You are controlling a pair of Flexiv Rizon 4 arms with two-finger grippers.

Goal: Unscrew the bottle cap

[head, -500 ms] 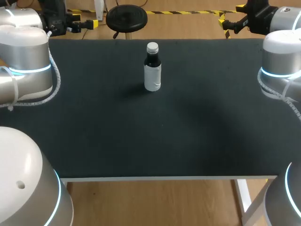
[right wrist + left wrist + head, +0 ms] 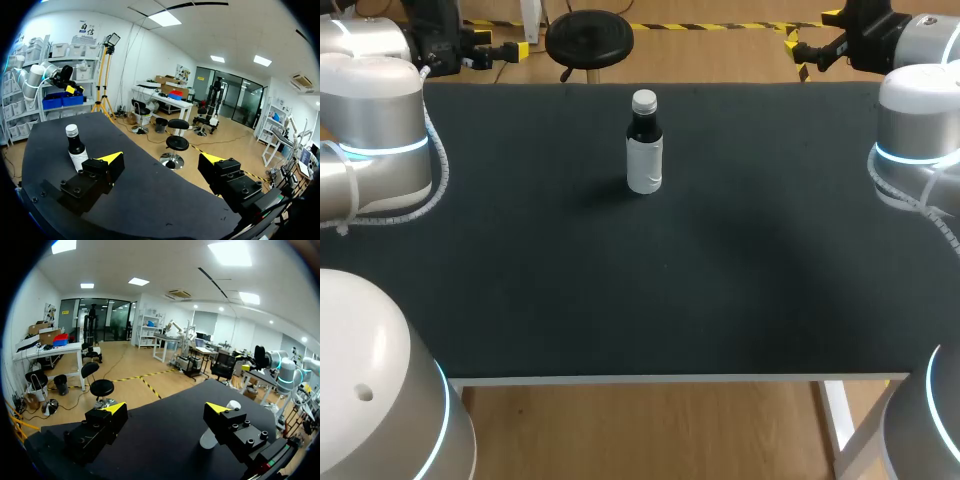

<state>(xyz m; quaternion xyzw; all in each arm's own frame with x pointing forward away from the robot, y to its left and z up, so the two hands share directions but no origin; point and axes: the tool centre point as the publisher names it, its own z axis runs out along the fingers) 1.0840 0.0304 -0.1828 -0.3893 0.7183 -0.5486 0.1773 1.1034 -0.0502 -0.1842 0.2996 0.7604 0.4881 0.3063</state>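
A black table fills most of the head view, its white front edge showing below the dark surface. The left arm is seen along the table's left edge, and the right arm along its right edge; both are silver with a lit blue ring at the joint.

The left gripper is held at the far left corner, just past the table's far edge. Its fingers are spread wide apart, and nothing is gripped between them. The right gripper is held at the far right corner in the same way, its fingers parted and bare.

A bottle is stood upright on the surface, near the far edge and about midway along it, well apart from both grippers. Its lower body is wrapped in white and its shoulder and neck are dark. In the left wrist view it is partly hidden behind one finger; in the right wrist view it is seen beyond one finger.

A pale cap is seated on the bottle's neck.
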